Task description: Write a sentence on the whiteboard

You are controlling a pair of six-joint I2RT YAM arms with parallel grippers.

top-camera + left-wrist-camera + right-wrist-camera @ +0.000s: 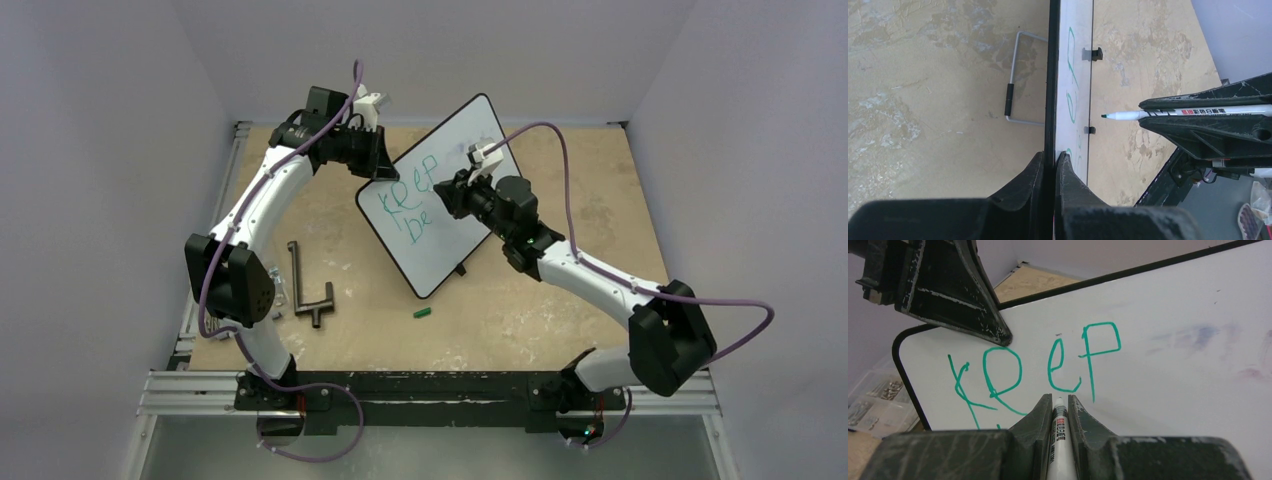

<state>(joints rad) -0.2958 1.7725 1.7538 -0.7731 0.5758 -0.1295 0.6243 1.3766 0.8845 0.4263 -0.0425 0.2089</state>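
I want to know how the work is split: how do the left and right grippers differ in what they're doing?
The left gripper is clamped on the black-framed edge of the whiteboard, while the right gripper grips a marker. The left gripper meets the board edge-on. The right gripper faces its written surface, just below the green lettering "Keep". Both are shut on something.

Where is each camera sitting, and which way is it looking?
Top external: above and behind the arms, looking down at the table and whiteboard; both arms show.
Left wrist: on the left arm, looking along the board's edge; the left gripper clamps that edge.
Right wrist: on the right arm, facing the board; the right gripper holds the marker near the green "Keep".
Shared: both wrist views show the marker and the other arm's gripper.
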